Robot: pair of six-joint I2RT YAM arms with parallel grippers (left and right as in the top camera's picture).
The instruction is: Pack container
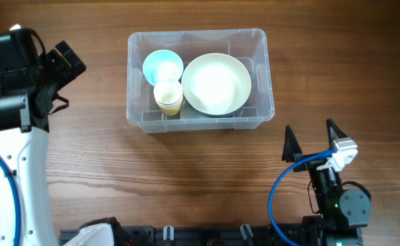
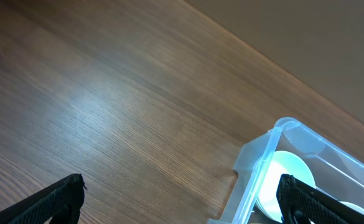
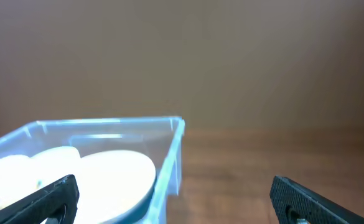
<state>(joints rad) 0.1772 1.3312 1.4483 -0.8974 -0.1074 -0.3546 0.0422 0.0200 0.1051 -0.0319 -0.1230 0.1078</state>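
The clear plastic container [image 1: 261, 75] stands at the back middle of the wooden table. Inside it are a large pale bowl [image 1: 215, 83], a light blue bowl [image 1: 162, 66] and a stack of cream cups [image 1: 168, 96]. My left gripper [image 1: 68, 60] is open and empty, to the left of the container; the left wrist view shows the container's corner [image 2: 275, 149] and the blue bowl [image 2: 284, 180]. My right gripper [image 1: 312, 142] is open and empty, in front of the container's right end; the right wrist view shows the container [image 3: 172, 134] and the pale bowl [image 3: 110, 177].
The left arm's white body [image 1: 18, 178] runs along the table's left side. The right arm's base [image 1: 336, 205] with a blue cable sits at the front right. A black rail lies along the front edge.
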